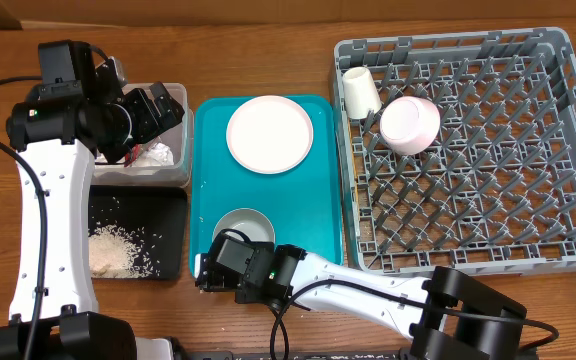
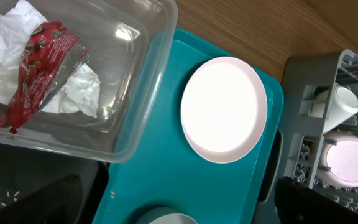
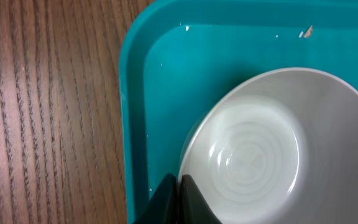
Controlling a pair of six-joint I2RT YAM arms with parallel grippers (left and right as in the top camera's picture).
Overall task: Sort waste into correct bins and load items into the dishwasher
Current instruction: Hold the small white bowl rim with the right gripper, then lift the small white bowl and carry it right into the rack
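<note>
Overhead view: fixed above the table (image 1: pixel 268 50), looking straight down from well off, with the clear tub (image 1: pixel 186 130) and black tray (image 1: pixel 138 205) at left, teal tray (image 1: pixel 318 210) at centre and dish rack (image 1: pixel 468 262) at right. Left wrist view: above the tub at far left, moderately near, facing down and rightward. It shares the tub, plate (image 2: pixel 224 109) and the rack's far-left corner with overhead. Right wrist view: very near, straight down on the teal tray's near-left corner, sharing the grey bowl (image 3: pixel 272 143) with overhead.
</note>
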